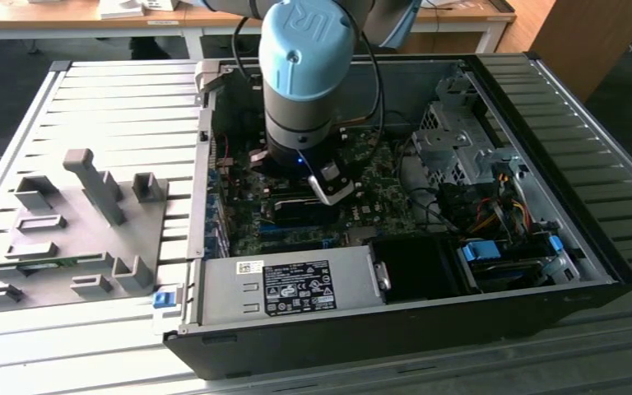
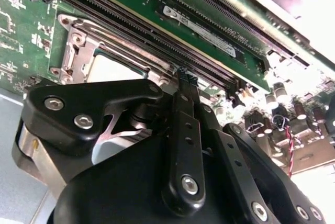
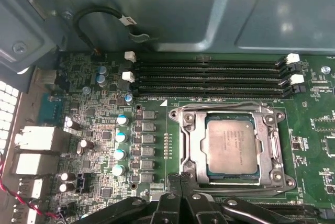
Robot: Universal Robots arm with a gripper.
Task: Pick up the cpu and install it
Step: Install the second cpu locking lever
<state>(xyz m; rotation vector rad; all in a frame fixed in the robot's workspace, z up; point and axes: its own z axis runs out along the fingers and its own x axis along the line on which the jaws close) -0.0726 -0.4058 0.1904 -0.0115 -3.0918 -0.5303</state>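
The cpu (image 3: 232, 148), a flat square chip with a silvery-grey top, lies flat inside the dark socket's metal frame (image 3: 191, 148) on the green motherboard (image 3: 152, 85). In the second wrist view its pale top (image 2: 112, 68) shows inside the frame, just beyond the black finger links. My gripper (image 3: 180, 178) hangs over the board beside the socket's edge, apart from the chip. Its two black fingertips (image 2: 186, 80) are pressed together with nothing between them. In the exterior view the arm (image 1: 305, 90) reaches straight down into the open computer case (image 1: 536, 107).
Several black memory slots (image 3: 209, 77) run beside the socket. Capacitors and rear ports (image 3: 36, 140) crowd the board's other side. In the case sit a power supply (image 1: 294, 284), a drive cage (image 1: 459, 140) and cables (image 1: 503, 206). A grey tray (image 1: 75, 239) with fixtures lies on the exterior view's left.
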